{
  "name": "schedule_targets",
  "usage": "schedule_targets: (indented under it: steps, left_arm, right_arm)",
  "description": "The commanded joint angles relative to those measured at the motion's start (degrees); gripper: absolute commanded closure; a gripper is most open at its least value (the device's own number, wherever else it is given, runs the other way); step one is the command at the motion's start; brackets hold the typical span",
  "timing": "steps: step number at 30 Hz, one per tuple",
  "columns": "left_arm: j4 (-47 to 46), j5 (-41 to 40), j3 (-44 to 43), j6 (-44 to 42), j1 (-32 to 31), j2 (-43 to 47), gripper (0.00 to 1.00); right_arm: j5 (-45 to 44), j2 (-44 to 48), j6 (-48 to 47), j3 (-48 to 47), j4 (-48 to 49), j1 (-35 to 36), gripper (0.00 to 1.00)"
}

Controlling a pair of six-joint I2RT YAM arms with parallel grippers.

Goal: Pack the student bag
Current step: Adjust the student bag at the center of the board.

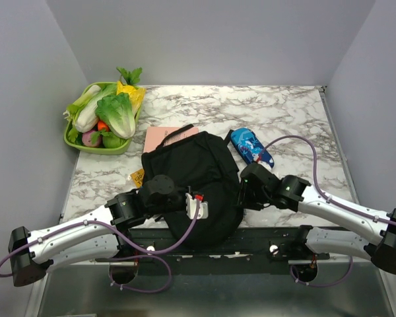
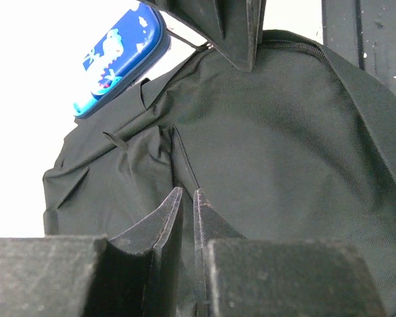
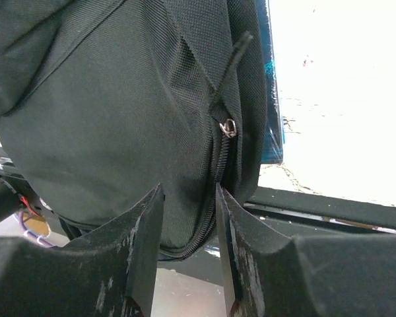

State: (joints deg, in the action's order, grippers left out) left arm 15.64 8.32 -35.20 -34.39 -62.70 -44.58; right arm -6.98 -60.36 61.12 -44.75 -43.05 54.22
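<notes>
The student bag (image 1: 191, 173), a floppy black backpack, lies in the middle of the table near the front edge. My left gripper (image 1: 199, 206) is over its near part; in the left wrist view (image 2: 188, 191) the jaws are almost together, with the bag's fabric (image 2: 264, 132) beyond their tips. My right gripper (image 1: 241, 191) is at the bag's right edge; in the right wrist view (image 3: 188, 188) its fingers straddle and press the zippered edge of the bag (image 3: 119, 112). A metal zipper pull (image 3: 229, 127) sits just above the fingers.
A blue patterned glasses case (image 1: 251, 146) lies right of the bag and also shows in the left wrist view (image 2: 119, 59). A pink book (image 1: 164, 136) lies partly under the bag. A green tray (image 1: 86, 143) of vegetables stands at the back left. A yellow packet (image 1: 138, 176) is at the bag's left.
</notes>
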Motion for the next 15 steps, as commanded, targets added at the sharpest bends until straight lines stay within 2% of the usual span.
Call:
schedule_targets:
  steps: [1,7,10,11,15]
  left_arm:
    - [-0.17,2.41,-0.13,1.08,0.56,1.07,0.78]
    - [0.18,3.02,0.22,1.43,1.7,1.86,0.65]
    - [0.01,3.99,0.92,1.43,1.96,2.3,0.55]
    - [0.01,4.51,1.1,1.35,2.05,2.39,0.53]
    - [0.53,6.0,1.89,1.17,2.05,2.56,0.43]
  right_arm:
    - [0.83,-2.13,1.1,1.86,4.1,0.71,0.55]
    - [4.69,-4.5,2.42,0.11,9.03,2.03,0.64]
    - [6.45,-4.16,4.61,-1.04,11.93,2.39,0.84]
    - [6.63,-3.72,6.45,-1.04,13.85,2.47,0.98]
    - [6.46,-2.05,11.99,0.01,19.31,2.39,0.99]
